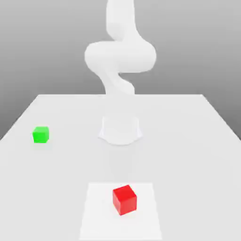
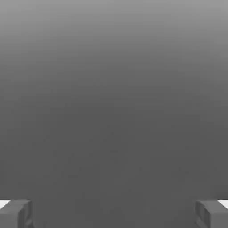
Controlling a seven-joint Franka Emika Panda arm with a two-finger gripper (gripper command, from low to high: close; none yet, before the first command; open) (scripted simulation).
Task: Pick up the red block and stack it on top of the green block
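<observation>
The red block (image 1: 124, 199) sits on the white table near its front edge, a little to the exterior view's right of centre. The green block (image 1: 41, 134) rests farther back, toward the exterior view's left, well apart from the red one. In the hand view my gripper (image 2: 114, 213) is open: its two grey fingertips (image 2: 18, 213) stand far apart, with nothing between them and plain grey background beyond. Neither block is touched.
The white arm (image 1: 120, 56) rises from its round base (image 1: 120, 129) at the middle of the table (image 1: 188, 141). A lighter square patch (image 1: 96, 212) lies under the red block. The table's side edges slant inward toward the back.
</observation>
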